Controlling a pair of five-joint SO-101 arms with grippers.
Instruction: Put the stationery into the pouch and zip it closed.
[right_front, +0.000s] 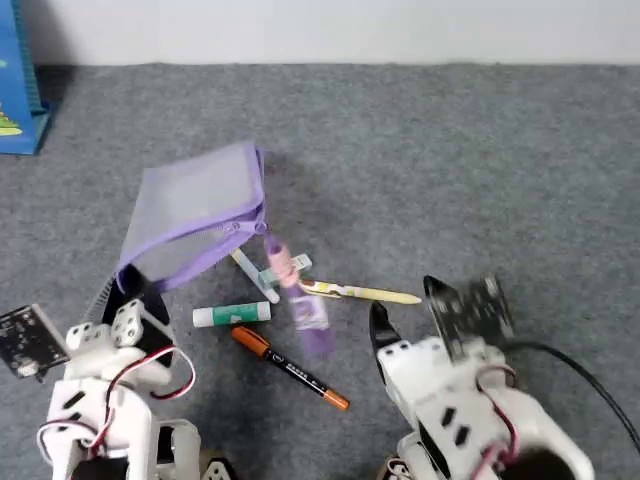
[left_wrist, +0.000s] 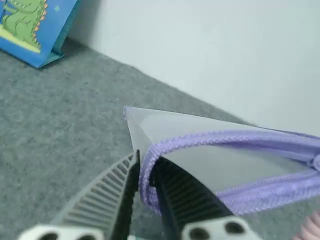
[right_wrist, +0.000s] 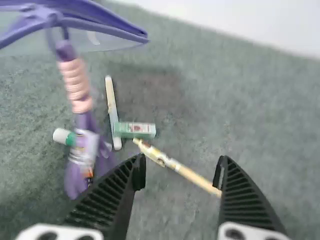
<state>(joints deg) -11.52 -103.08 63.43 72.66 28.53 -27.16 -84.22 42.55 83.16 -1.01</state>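
Note:
A translucent purple pouch (right_front: 195, 205) is held tilted up off the grey mat, its zipper edge (left_wrist: 210, 145) facing the stationery. My left gripper (left_wrist: 145, 187) is shut on the zipper edge at the pouch's near corner (right_front: 130, 285). A purple strap with a pink band hangs from the zipper, and below the pouch mouth lie a white pen (right_wrist: 112, 112), a small green eraser (right_wrist: 134, 130), a green-and-white stick (right_front: 232, 315), an orange marker (right_front: 290, 368) and a yellow pen (right_front: 360, 292) (right_wrist: 172, 165). My right gripper (right_front: 408, 308) (right_wrist: 177, 175) is open, well above the yellow pen's near end.
A blue box with a green dinosaur picture (right_front: 15, 90) (left_wrist: 30, 25) stands at the far left by the white wall. Grey mat (right_front: 480, 180) stretches to the right of the pouch and behind it.

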